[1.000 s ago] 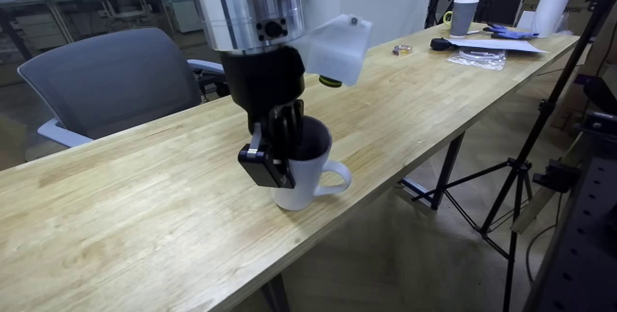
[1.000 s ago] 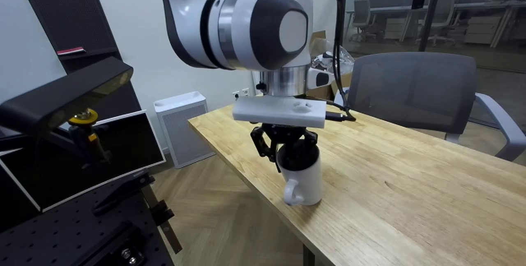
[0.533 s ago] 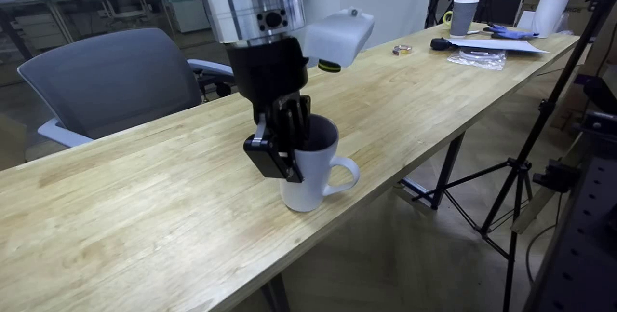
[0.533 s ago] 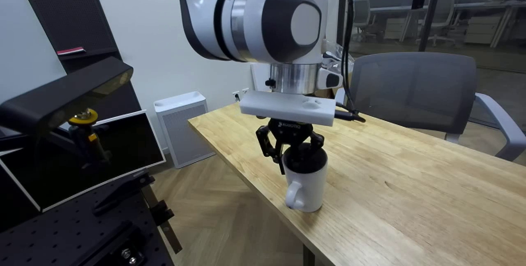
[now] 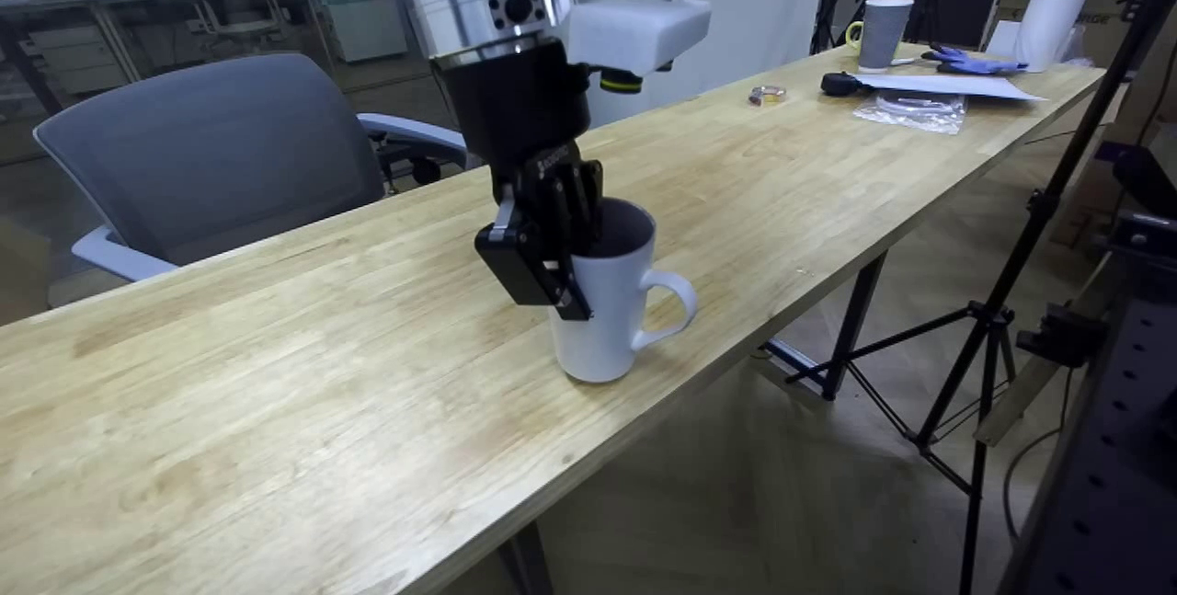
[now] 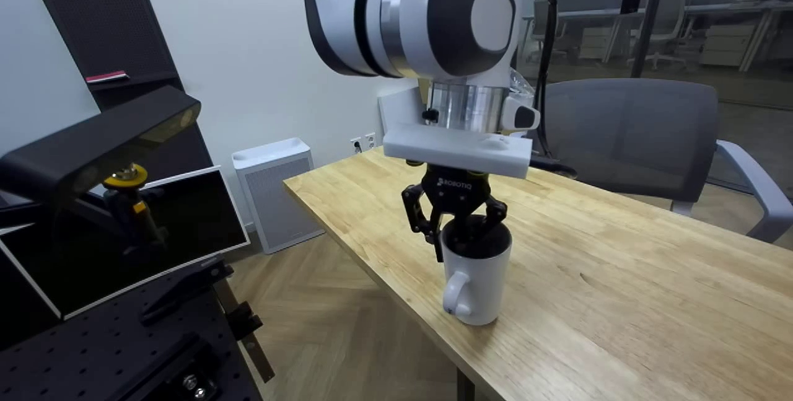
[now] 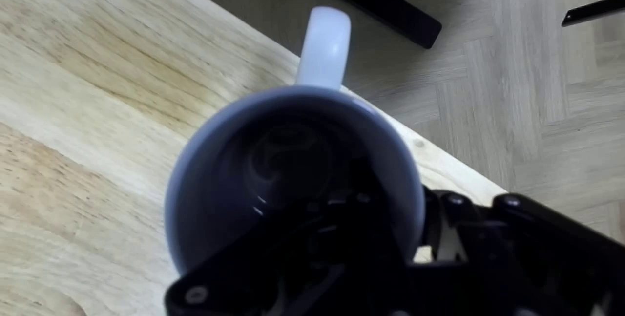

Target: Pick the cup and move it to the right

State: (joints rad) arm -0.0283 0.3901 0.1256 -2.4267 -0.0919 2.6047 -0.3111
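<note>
The cup is a white mug with a dark interior and a side handle. It shows in both exterior views (image 5: 618, 324) (image 6: 486, 289), near the long edge of the wooden table (image 5: 386, 374). My gripper (image 5: 579, 278) straddles its wall, with one finger inside the mug and one outside. In an exterior view the gripper (image 6: 451, 246) is shut on the wall at the mug's left. In the wrist view the mug (image 7: 288, 159) fills the middle, and the gripper (image 7: 403, 203) pinches its rim. The inner fingertip is hard to see. I cannot tell whether the base touches the table.
The table edge runs close beside the mug. A grey chair (image 5: 211, 154) stands along the far side. A grey cup (image 5: 885, 34), a white tumbler (image 5: 1053, 25), blue gloves (image 5: 975, 62), paper (image 5: 947, 85) and a tape roll (image 5: 766, 96) lie at the far end.
My gripper and the mug have moved together, to the right in both exterior views and along the table. The finger stays on the mug's wall throughout.
</note>
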